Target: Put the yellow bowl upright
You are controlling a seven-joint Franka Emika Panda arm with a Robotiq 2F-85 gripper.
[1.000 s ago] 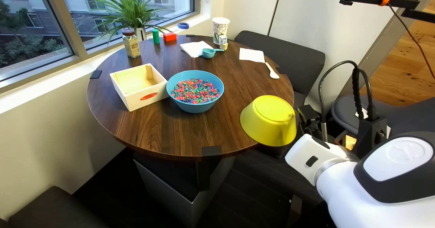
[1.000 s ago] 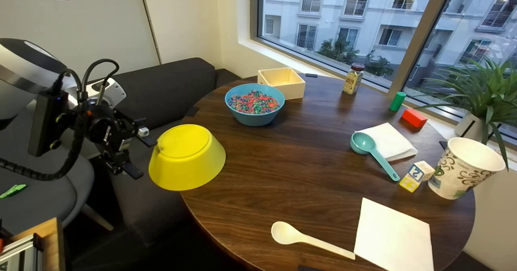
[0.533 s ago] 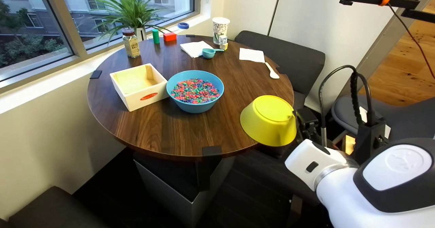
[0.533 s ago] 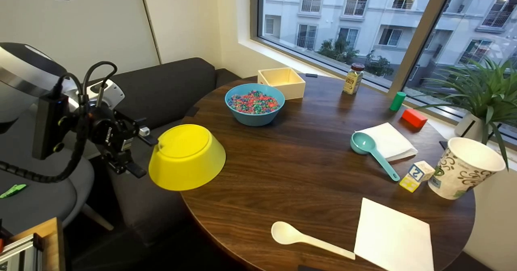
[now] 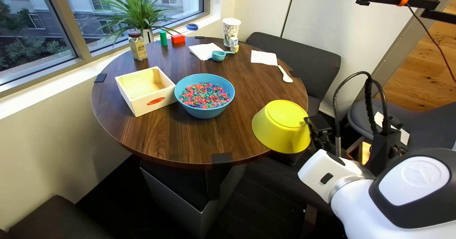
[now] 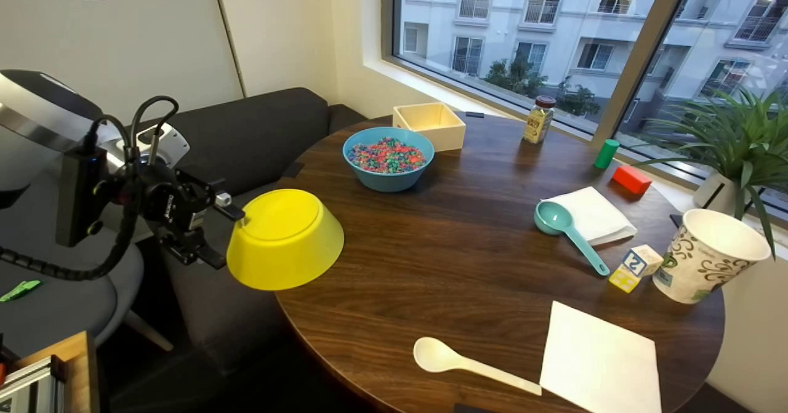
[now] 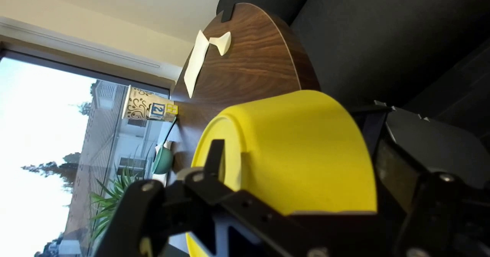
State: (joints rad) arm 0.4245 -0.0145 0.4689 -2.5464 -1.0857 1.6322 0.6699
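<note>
The yellow bowl (image 5: 281, 126) rests upside down on the wooden table, base up, its rim reaching past the table's edge. Beside it, off the table's edge, my gripper (image 6: 225, 234) is open with the fingers spread wide. The upper fingertip comes up against the bowl's base edge in that exterior view; whether it touches, I cannot tell. From the wrist, the yellow bowl (image 7: 306, 149) fills the gap between my fingers, one finger (image 7: 215, 153) in front of the base and the other past the rim. The jaws are not closed on it. The bowl's inside is hidden.
A blue bowl (image 6: 389, 182) full of multicoloured pieces stands near the yellow one, with a wooden box (image 6: 446, 139) behind it. A white spoon (image 6: 437, 356), a napkin (image 6: 600, 364), a teal scoop (image 6: 554, 217), letter blocks (image 6: 640, 259) and a paper cup (image 6: 695, 265) lie farther around.
The gripper has edged closer to the yellow bowl, its upper finger now at the base edge. The forearm has sunk a little. The bowl has not moved.
</note>
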